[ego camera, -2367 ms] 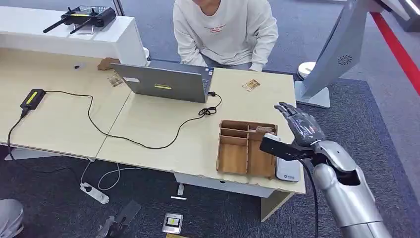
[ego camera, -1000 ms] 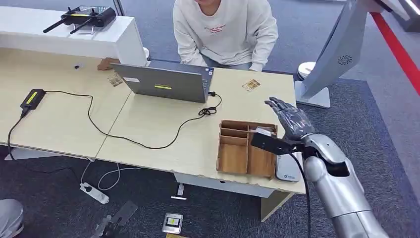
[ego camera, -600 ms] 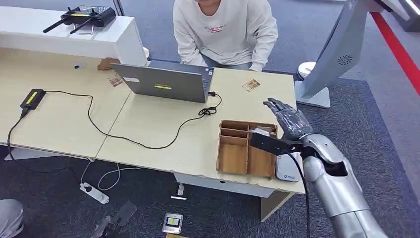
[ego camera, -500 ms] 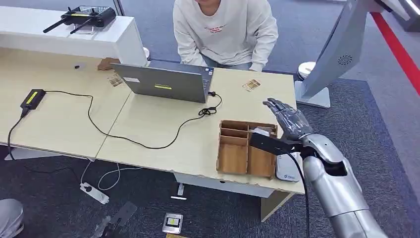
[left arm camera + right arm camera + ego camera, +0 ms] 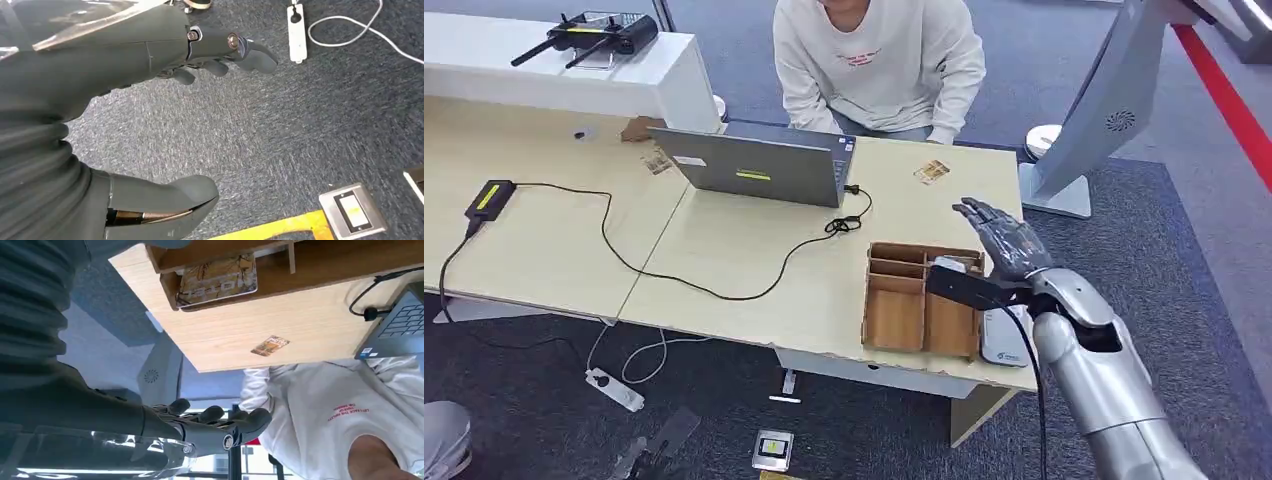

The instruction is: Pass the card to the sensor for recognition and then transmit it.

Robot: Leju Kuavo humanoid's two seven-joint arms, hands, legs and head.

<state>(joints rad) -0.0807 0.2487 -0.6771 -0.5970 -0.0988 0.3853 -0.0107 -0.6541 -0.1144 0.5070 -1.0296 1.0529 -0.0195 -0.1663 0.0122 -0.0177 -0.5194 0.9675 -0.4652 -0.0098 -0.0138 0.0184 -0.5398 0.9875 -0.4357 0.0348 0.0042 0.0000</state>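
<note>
The right hand (image 5: 1006, 240) is held spread and released above the wooden tray (image 5: 921, 300) — a card (image 5: 218, 281) lies inside; the left hand (image 5: 220, 50) hangs released.

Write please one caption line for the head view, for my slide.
The robot's open right hand hovers beside the wooden organizer on the desk, while a person sits behind the laptop.
</note>
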